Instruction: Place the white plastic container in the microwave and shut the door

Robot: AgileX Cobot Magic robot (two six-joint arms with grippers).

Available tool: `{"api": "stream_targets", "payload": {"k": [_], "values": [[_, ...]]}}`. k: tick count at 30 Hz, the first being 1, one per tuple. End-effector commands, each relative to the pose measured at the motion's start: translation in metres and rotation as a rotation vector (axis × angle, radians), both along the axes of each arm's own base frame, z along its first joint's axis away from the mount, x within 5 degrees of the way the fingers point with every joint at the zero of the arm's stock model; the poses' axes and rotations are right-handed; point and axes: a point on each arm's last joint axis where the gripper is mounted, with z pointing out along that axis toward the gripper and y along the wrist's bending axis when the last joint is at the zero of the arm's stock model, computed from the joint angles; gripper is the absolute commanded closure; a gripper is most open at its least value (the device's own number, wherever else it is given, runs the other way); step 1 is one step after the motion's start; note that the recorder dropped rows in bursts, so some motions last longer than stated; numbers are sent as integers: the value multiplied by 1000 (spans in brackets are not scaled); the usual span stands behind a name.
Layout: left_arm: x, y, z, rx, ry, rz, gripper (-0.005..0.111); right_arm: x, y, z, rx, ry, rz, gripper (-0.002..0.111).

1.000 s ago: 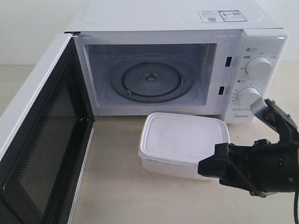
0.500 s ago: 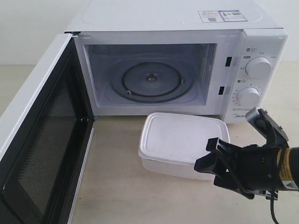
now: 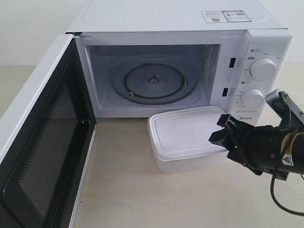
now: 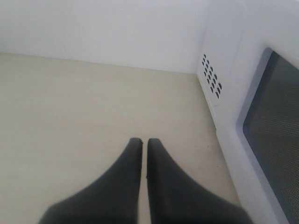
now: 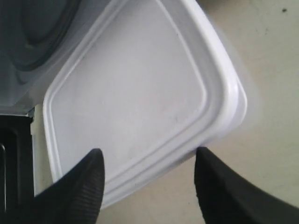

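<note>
The white plastic container (image 3: pixel 183 135) lies lidded on the table just in front of the microwave (image 3: pixel 166 19), below its open cavity and glass turntable (image 3: pixel 154 80). The door (image 3: pixel 42 142) is swung wide open on the left. My right gripper (image 3: pixel 217 133) is at the container's right end, partly open. In the right wrist view the right gripper (image 5: pixel 149 153) straddles the rim of the container (image 5: pixel 135 88), one finger over the lid and one off its edge. My left gripper (image 4: pixel 144 141) is shut and empty above bare table, beside the door's outer face (image 4: pixel 275 135).
Two round dials (image 3: pixel 262 68) sit on the control panel behind my right arm. A cable (image 3: pixel 285 204) hangs from that arm. The open door takes up the left front of the table. Vent holes (image 4: pixel 211 77) mark the microwave's side.
The container has turned and slid back toward the microwave. My right gripper has moved back with it, staying open. The door has not moved.
</note>
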Motion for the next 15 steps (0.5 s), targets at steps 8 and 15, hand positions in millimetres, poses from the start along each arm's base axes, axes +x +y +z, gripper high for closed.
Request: {"api": "stream_targets", "payload": {"k": [8,15], "values": [[0,0,-1,10,2,2,102,12,-2,7,-44,12,-41,56],[0,0,-1,10,2,2,102,11,-1,3,-50,39,-27,59]]}}
